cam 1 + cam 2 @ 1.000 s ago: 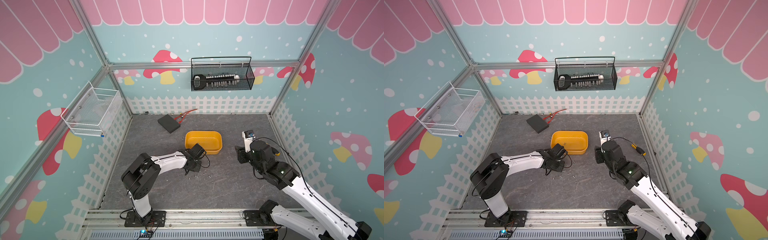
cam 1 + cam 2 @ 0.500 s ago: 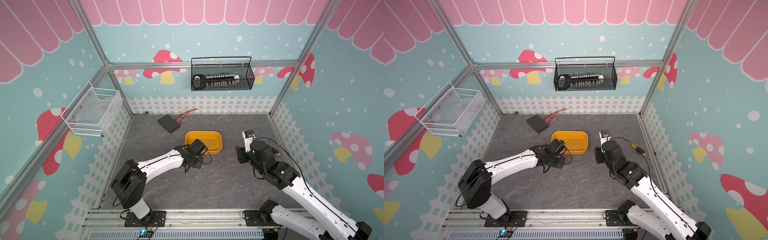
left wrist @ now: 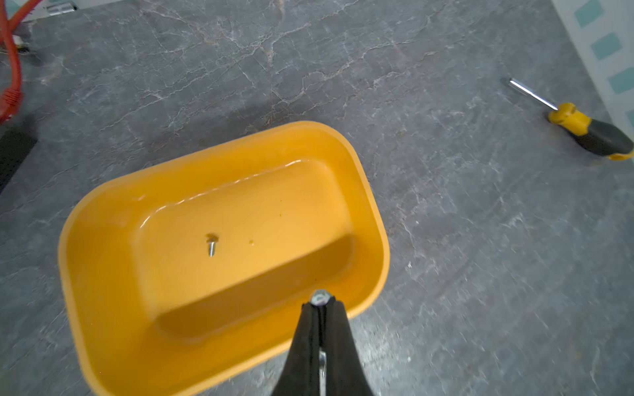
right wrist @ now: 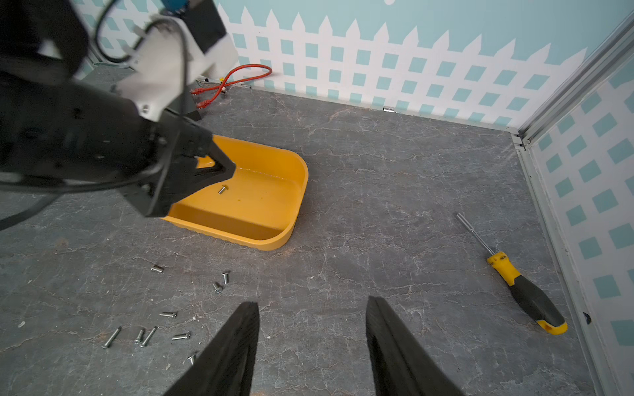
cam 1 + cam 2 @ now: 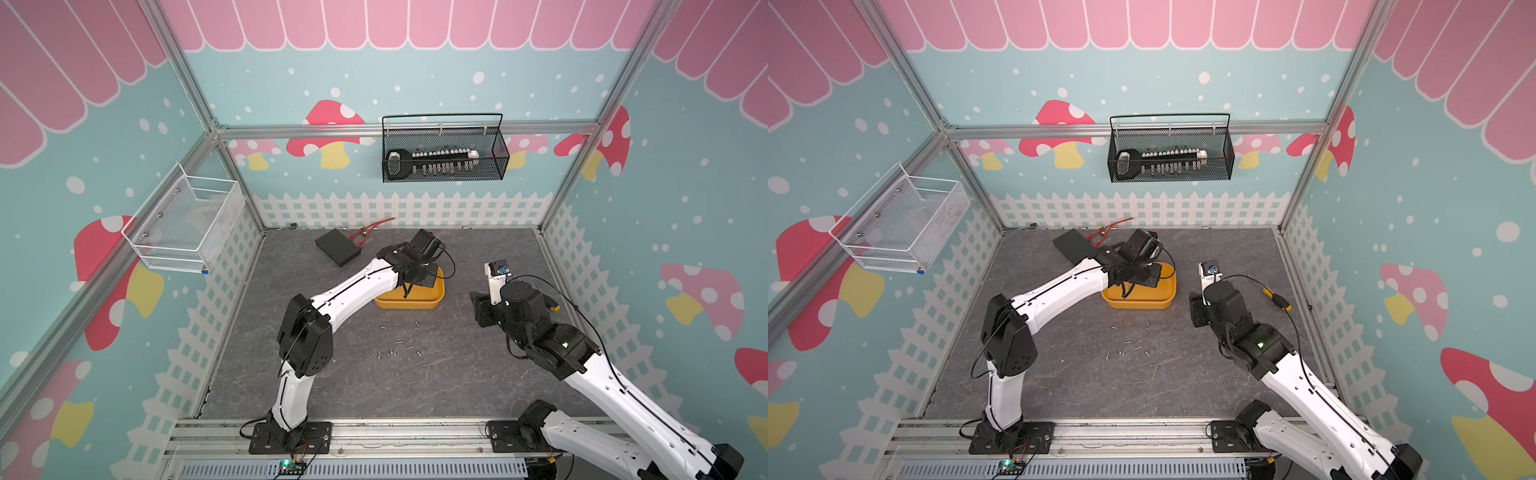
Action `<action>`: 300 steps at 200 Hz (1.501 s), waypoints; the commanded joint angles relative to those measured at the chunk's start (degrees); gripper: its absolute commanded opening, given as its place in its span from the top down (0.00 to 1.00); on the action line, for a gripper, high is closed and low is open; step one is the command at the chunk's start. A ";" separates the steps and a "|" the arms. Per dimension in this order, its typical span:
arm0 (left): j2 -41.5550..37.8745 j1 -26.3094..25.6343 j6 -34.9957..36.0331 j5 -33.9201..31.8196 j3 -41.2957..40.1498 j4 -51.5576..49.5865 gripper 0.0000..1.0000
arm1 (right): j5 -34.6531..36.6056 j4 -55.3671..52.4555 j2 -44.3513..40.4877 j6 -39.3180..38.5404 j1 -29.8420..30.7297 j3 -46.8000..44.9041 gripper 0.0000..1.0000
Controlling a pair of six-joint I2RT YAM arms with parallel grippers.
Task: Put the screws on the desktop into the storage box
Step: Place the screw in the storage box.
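From where I stand, the left gripper (image 3: 320, 303) is clenched tight on a held screw (image 3: 319, 297), the jaws pressed together with only the silver head peeking out at the tips. The storage box (image 3: 85, 219) sits right below it. In the left wrist view the tips hang over the box's near wall, barely inside the rim, and the yellow floor stretches away in front of them. A lone screw (image 3: 211, 246) lies on that floor well ahead of the tips, so I'd say the job is in its early part, and this is the drop-off step of one more carry. The right gripper (image 4: 312, 302) hangs with its jaws parted and nothing between them, over bare desktop (image 4: 394, 164). The loose screws (image 4: 147, 336), roughly nine or ten by my count, are scattered on the side of it that faces the other arm. The nearest lies just beside one finger, none lies between the jaws, and the box is farther ahead of it. A yellow-handled screwdriver (image 4: 525, 288) lies well apart on its opposite side and plays no part in this. To my eye the next move calls for little: ease the left tips a touch farther in over the box floor, so the screw cannot clip the rim and skip out. Then part the jaws just enough to let it fall, and go back for another from the scatter; being so tiny, each will want a careful pinch
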 commanded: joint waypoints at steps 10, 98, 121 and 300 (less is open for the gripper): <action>6.89 2.38 1.79 0.84 8.27 -4.65 1.00 | 0.61 -0.52 -0.69 -0.12 -0.10 1.46 0.44; 19.11 4.16 2.50 4.46 14.42 -6.58 1.00 | 1.01 0.84 0.45 -1.00 -0.20 0.12 0.43; 21.21 4.09 2.82 4.73 15.15 -6.49 1.00 | 0.66 1.23 1.02 -0.91 -0.15 -0.15 0.43; 10.41 2.77 3.20 -0.67 14.23 -6.49 0.38 | -6.54 0.27 1.68 -2.51 -0.44 1.89 0.41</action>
